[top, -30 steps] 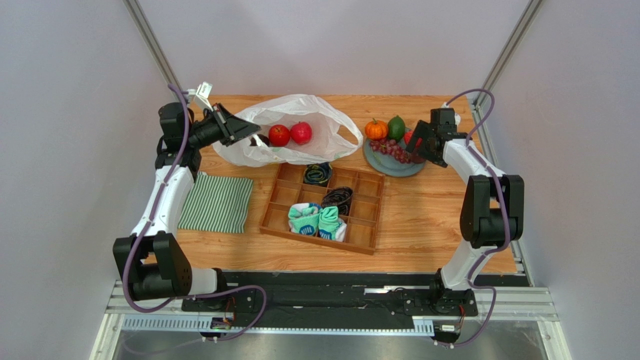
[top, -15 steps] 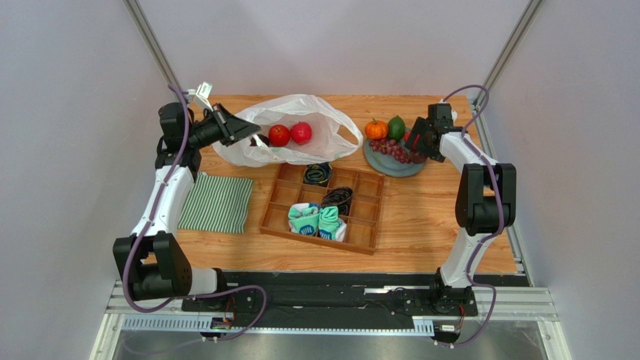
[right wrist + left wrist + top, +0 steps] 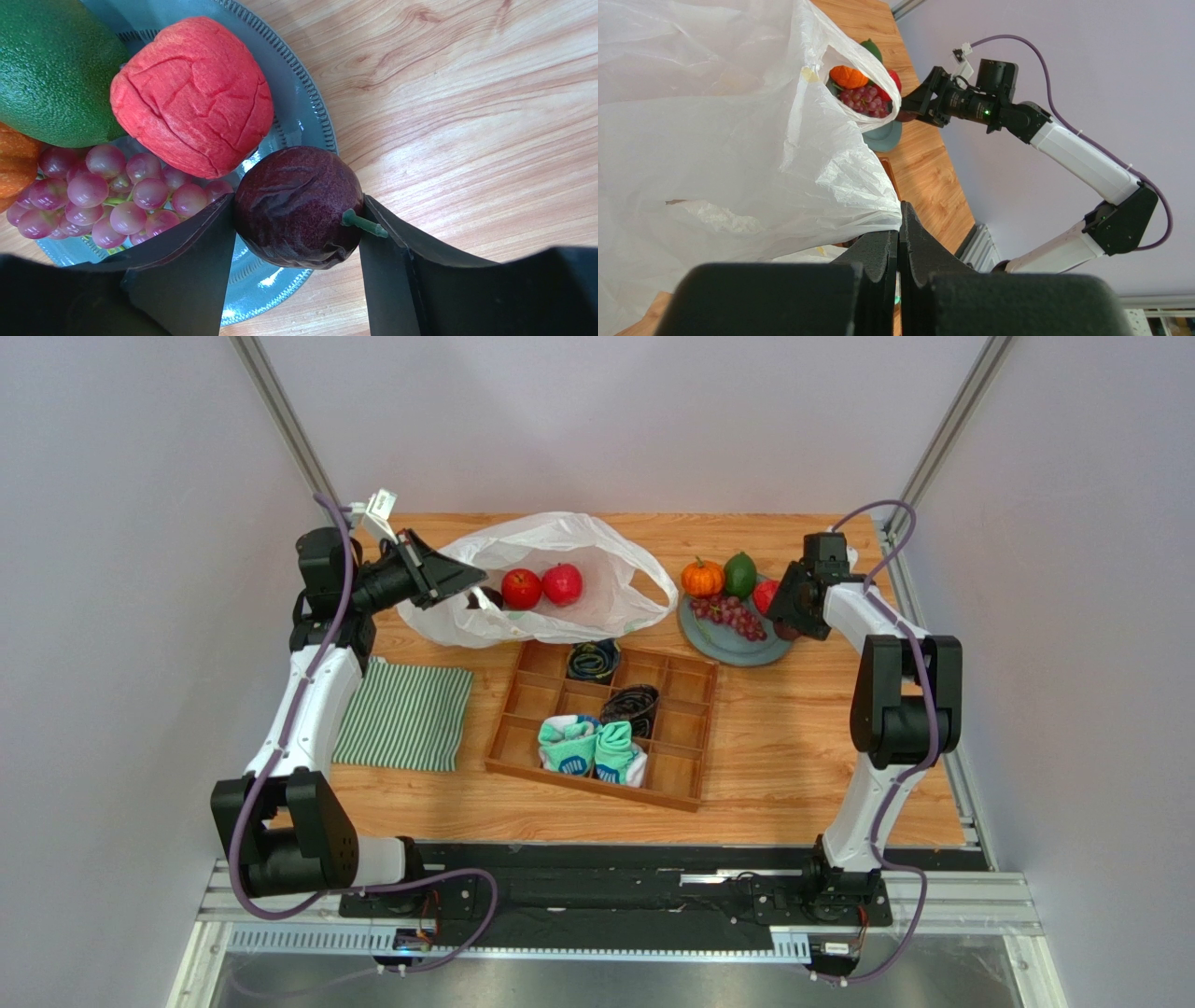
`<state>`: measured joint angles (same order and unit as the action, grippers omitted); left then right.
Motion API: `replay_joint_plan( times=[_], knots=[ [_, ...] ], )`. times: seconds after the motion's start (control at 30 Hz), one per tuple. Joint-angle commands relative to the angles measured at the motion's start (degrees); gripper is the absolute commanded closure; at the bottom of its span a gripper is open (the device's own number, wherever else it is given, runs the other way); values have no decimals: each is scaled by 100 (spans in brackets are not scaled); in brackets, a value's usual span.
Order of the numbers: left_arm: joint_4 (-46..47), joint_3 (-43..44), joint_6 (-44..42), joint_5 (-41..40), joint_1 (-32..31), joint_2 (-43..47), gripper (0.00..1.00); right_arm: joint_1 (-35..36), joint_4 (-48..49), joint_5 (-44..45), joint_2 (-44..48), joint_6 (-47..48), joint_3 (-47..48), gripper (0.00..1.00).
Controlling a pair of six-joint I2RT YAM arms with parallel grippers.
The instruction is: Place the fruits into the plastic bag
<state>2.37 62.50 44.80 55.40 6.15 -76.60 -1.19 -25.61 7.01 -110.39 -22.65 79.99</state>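
The white plastic bag (image 3: 589, 567) lies open at the back of the table with two red apples (image 3: 522, 588) inside. My left gripper (image 3: 470, 585) is shut on the bag's edge (image 3: 808, 182) and holds it up. A blue-grey plate (image 3: 730, 647) holds the orange pumpkin-like fruit (image 3: 701, 577), the green avocado (image 3: 739, 573), grapes (image 3: 727, 612) and a red fruit (image 3: 193, 94). My right gripper (image 3: 298, 210) is shut on the dark purple fruit (image 3: 295, 203) at the plate's right rim (image 3: 302, 119), with a finger pressed against each side.
A wooden compartment tray (image 3: 673, 770) with rolled teal socks and coiled black cables stands in the middle. A green-and-white striped folded cloth (image 3: 407, 714) lies at the left. The right arm also shows in the left wrist view (image 3: 1081, 157).
The right arm's elbow has moved only a little while its gripper stayed at the plate's right side. The left arm and the bag have not moved.
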Motion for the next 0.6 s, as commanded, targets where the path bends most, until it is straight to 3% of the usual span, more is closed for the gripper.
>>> replay_joint_plan(
  times=[0.0, 0.43, 0.57],
  knots=[
    [114, -1, -76, 68, 61, 171, 100, -13, 205, 108, 96, 33, 105, 49],
    [185, -27, -6, 94, 53, 189, 100, 92, 652, -340, 1536, 33, -756, 63],
    [220, -45, 3, 103, 53, 189, 100, 777, 890, -349, 2318, 208, -870, 62]
  ],
)
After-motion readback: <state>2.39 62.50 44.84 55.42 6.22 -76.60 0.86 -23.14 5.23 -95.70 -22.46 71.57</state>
